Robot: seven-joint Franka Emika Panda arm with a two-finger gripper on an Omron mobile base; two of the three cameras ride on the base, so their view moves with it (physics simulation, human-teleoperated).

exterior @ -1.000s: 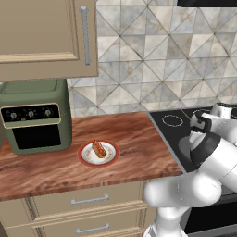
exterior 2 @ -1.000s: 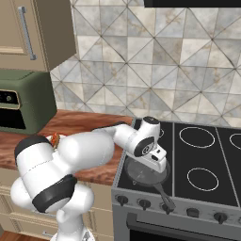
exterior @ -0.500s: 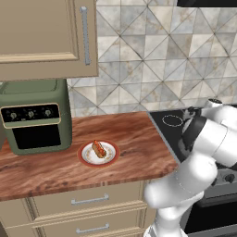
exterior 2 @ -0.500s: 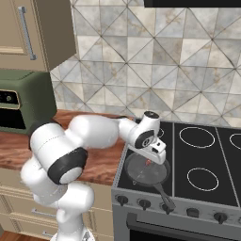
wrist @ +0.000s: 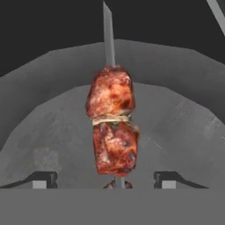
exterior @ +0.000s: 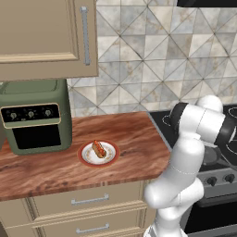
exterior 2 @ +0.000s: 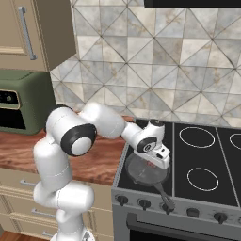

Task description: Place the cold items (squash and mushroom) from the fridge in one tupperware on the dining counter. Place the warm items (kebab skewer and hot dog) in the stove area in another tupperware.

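Note:
The kebab skewer (wrist: pixel 112 125), two browned meat chunks on a metal pin, lies in a grey pan (wrist: pixel 184 132) on the stove's front left burner. My gripper (wrist: pixel 105 179) hangs low over it, open, with one fingertip on each side of the skewer's near end and neither touching it. From the right base view the gripper (exterior 2: pixel 154 159) points down into the pan (exterior 2: pixel 136 172). The hot dog (exterior: pixel 98 149) rests on a white, red-rimmed plate (exterior: pixel 84 157) on the wooden counter, left of the arm.
The black stove top (exterior 2: pixel 202 155) stretches to the right, and the pan's handle (exterior 2: pixel 164 197) sticks out over its front edge. A green toaster oven (exterior: pixel 34 115) stands at the counter's back left under a wall cabinet (exterior: pixel 41 37). Tiled wall behind.
The arm's elbow and upper links have swung round, while the hand has stayed over the pan and come a little lower toward the skewer.

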